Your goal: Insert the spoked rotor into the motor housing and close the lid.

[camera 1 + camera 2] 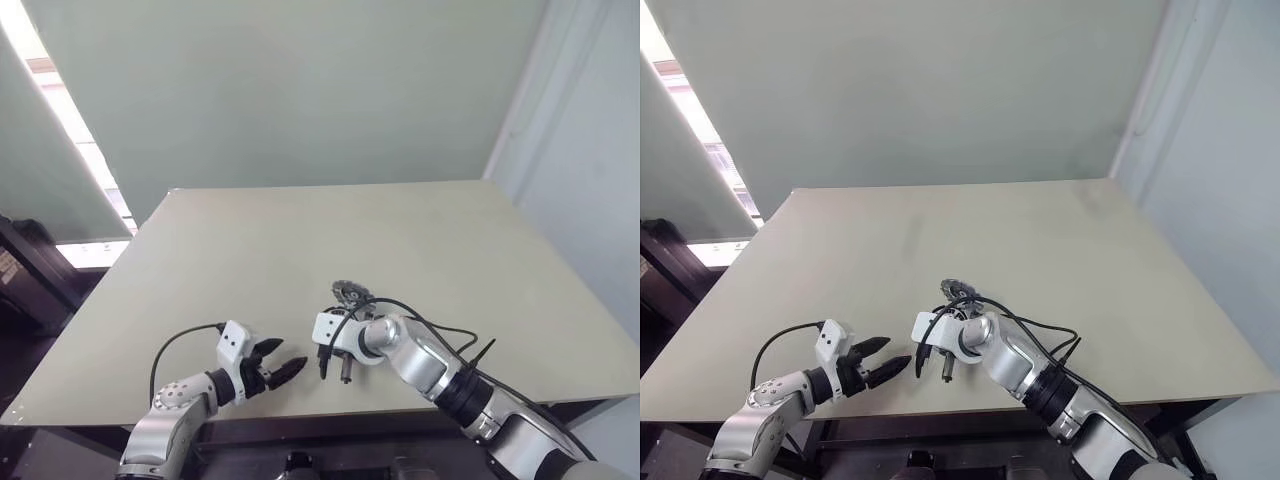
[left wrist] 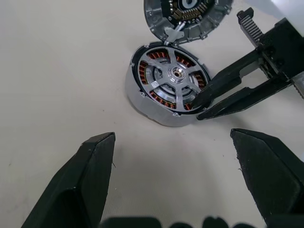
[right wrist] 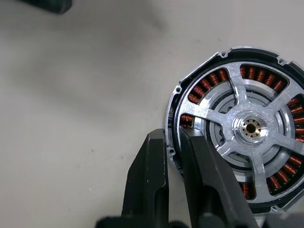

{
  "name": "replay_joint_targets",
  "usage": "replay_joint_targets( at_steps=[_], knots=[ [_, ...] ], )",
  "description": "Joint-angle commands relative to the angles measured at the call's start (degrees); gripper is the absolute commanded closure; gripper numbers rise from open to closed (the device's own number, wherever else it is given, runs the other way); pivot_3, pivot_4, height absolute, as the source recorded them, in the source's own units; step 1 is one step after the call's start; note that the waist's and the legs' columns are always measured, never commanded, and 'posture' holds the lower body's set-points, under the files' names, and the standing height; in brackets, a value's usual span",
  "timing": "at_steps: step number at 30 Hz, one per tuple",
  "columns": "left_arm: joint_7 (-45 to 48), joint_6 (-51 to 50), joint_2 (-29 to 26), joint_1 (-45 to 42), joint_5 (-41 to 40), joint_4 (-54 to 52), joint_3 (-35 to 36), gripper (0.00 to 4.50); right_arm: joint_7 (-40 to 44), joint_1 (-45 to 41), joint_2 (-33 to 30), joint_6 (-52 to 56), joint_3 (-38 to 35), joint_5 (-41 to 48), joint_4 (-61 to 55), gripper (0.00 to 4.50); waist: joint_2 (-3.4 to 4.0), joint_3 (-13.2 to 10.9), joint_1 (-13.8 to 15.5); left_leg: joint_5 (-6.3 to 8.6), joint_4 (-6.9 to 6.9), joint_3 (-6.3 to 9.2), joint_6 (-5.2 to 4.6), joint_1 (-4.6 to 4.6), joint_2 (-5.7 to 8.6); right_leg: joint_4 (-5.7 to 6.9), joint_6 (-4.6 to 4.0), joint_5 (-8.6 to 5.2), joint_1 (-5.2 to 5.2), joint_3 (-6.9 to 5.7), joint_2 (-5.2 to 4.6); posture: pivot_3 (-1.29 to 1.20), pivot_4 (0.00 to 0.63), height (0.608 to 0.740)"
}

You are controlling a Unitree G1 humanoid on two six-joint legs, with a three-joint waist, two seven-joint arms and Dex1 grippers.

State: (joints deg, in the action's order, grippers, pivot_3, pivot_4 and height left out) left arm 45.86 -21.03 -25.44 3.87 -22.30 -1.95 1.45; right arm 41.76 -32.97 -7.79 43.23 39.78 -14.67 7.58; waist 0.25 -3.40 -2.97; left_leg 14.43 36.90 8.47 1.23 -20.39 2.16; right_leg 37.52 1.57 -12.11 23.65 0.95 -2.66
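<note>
The motor housing (image 2: pixel 167 84) lies flat on the bench (image 1: pixel 300 250), with the spoked rotor (image 3: pixel 249 127) already seated over its copper windings. The right claw (image 3: pixel 173 142) is clamped on the housing's rim, one finger outside and one inside, apparently to steady it. The lid (image 2: pixel 187 16) rests just behind, touching the housing, so closing remains to be done. The left claw (image 2: pixel 173 156) is held wide apart nearby, grasping nothing.

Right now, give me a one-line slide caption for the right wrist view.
Right gripper pinching the rim of the motor housing, spoked rotor already seated over the copper windings.
</note>
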Motion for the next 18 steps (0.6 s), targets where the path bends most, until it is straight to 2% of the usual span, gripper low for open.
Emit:
replay_joint_targets(
  at_steps=[1, 2, 8, 14, 18],
  knots=[
    [0.15, 1.63, -0.22, -1.01, 0.37, -1.02, 0.19, 0.32, -4.40, -1.29, 3.07, 6.94, -2.22, -1.55, -6.80, 4.41, 0.01, -0.01, -0.03, 0.00, 0.00, -0.01, 0.00, -0.08, 0.00, 0.00, 0.00, 0.00, 0.08, 0.01, 0.00, 0.00, 0.000, 0.740],
    [0.14, 1.72, -0.15, -1.05, 0.40, -0.91, 0.17, 0.32, -6.08, -1.84, 3.13, 9.22, -0.42, -4.07, -7.59, 4.41, 0.02, -0.01, 0.00, -0.01, 0.00, -0.02, 0.00, -0.15, 0.00, 0.01, 0.00, 0.01, 0.15, 0.02, 0.00, 0.00, 0.000, 0.740],
    [0.05, 2.14, 0.34, -1.27, 0.58, -0.33, 0.17, 0.32, -6.66, 0.46, 9.44, 23.17, -3.80, 2.06, -15.77, 4.41, 0.01, -0.01, 0.09, -0.02, -0.04, -0.03, 0.02, -0.39, 0.02, 0.02, 0.01, 0.01, 0.43, 0.05, 0.00, 0.00, 0.000, 0.740],
    [-0.04, 2.61, 0.73, -1.25, 0.67, 0.22, 0.61, 0.32, -11.58, 0.75, 15.50, 37.07, -4.44, 4.91, -19.79, 4.41, 0.02, -0.02, 0.19, -0.03, -0.05, -0.03, 0.04, -0.37, 0.02, 0.06, 0.00, 0.00, 0.46, 0.04, -0.02, 0.00, 0.000, 0.740],
    [0.60, 2.84, 0.33, -0.77, -0.64, -0.15, 2.11, 0.32, -15.82, 0.77, 17.36, 40.18, -4.38, 5.80, -19.01, 4.41, 0.02, -0.01, 0.08, -0.03, -0.04, -0.03, 0.05, -0.37, 0.02, 0.08, 0.00, 0.01, 0.53, 0.02, -0.03, 0.00, 0.000, 0.740]
  ],
)
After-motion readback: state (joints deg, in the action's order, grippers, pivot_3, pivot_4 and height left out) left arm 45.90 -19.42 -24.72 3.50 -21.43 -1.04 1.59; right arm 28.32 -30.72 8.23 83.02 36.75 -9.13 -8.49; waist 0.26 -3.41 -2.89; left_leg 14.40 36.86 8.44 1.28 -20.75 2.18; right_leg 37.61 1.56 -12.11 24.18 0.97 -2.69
